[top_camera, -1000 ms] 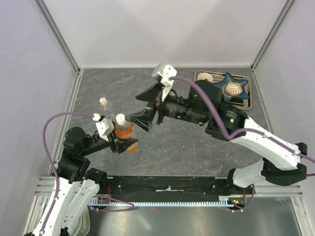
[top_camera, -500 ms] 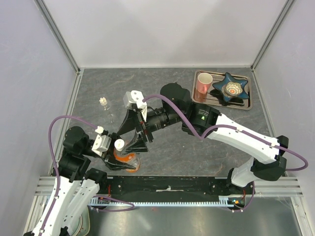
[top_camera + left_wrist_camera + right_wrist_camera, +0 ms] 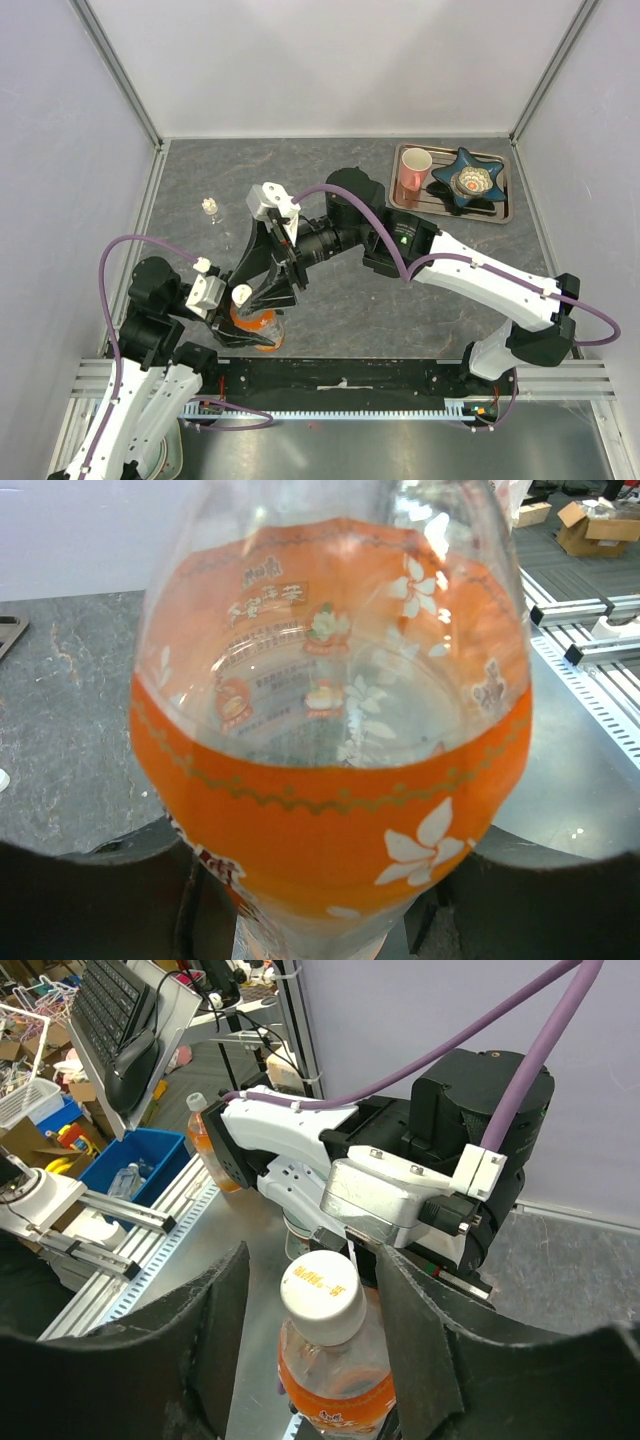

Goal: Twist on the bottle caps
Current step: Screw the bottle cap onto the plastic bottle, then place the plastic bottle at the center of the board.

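Room: plain white walls [image 3: 330,60] on three sides, metal frame posts [image 3: 120,70] running to the far corners.
Surface: dark grey stone-patterned table [image 3: 420,300], metal rail [image 3: 340,375] along the near edge.
Bottles: two told for certain. One orange bottle [image 3: 258,322] at near left, upright. One tiny clear bottle [image 3: 209,208] at far left, standing alone, well apart from both grippers.
Caps: one white cap [image 3: 322,1285], sitting on the orange bottle's neck.
Left gripper [image 3: 250,338]: clamped round the orange bottle's body.
Right gripper [image 3: 315,1265]: reaching in from the right, fingers spread either side of the white cap, a gap showing on one side.
Tray [image 3: 420,207]: one, at far right, holding one pink mug [image 3: 414,168] and one blue star-shaped dish [image 3: 472,180].
Cables: one purple cable [image 3: 340,190] on each arm, two in all.
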Robot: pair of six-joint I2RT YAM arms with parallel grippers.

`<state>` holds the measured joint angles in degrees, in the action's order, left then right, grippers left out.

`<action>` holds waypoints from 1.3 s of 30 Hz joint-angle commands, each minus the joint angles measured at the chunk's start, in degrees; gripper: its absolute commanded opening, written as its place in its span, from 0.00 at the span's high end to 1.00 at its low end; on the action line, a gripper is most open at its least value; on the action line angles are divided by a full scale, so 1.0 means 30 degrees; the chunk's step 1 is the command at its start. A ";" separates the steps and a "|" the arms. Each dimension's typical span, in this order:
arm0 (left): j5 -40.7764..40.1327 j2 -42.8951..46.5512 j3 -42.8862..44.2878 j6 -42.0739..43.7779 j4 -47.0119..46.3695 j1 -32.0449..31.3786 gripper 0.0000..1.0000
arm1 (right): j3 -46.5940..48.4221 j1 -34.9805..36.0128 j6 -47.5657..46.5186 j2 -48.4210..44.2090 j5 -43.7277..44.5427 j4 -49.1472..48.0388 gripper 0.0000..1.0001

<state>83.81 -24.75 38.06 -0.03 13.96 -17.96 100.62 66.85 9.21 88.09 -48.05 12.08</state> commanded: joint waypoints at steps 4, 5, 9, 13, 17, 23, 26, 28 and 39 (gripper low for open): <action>0.0042 -0.0040 0.0261 0.0187 -0.0580 0.0125 0.98 | -0.0463 -0.0105 0.0328 0.0196 -0.0799 -0.1037 0.51; -0.0132 -0.0040 0.0261 0.0187 -0.0580 0.0097 0.98 | -0.0521 -0.0047 0.0299 0.0138 -0.0741 -0.1037 0.54; -0.1011 -0.0010 0.0290 0.0187 -0.0580 0.0126 0.98 | -0.0931 -0.0047 0.0153 -0.0038 -0.0098 -0.1008 0.71; -0.2854 0.0019 0.0378 0.0187 -0.0580 0.0126 0.98 | -0.1079 -0.0047 -0.0521 -0.0185 0.2562 0.0304 0.88; -0.7177 0.0136 0.0524 0.0304 -0.0492 0.0155 0.98 | -0.0845 -0.0047 -0.1312 0.0223 0.8712 0.2562 1.00; -1.4647 0.0136 0.0671 0.1416 0.0240 0.0185 0.98 | -0.0493 -0.0018 -0.0642 0.1627 1.7763 0.4820 1.00; -1.6738 0.0311 0.0584 0.1506 0.0650 0.0184 0.98 | -0.0434 0.0070 0.0179 0.2215 2.1108 0.5145 1.00; -1.7212 0.0486 0.0496 0.1389 0.0885 0.0184 0.98 | -0.0318 0.0158 0.0561 0.2450 2.2543 0.5407 1.00; -1.4637 0.0868 0.0349 0.0919 0.0827 0.0214 0.92 | -0.0345 0.0217 0.1089 0.2569 2.1765 0.4238 0.82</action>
<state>31.79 -25.04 36.80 0.12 27.79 -16.71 101.01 69.17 13.26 93.56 13.85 20.25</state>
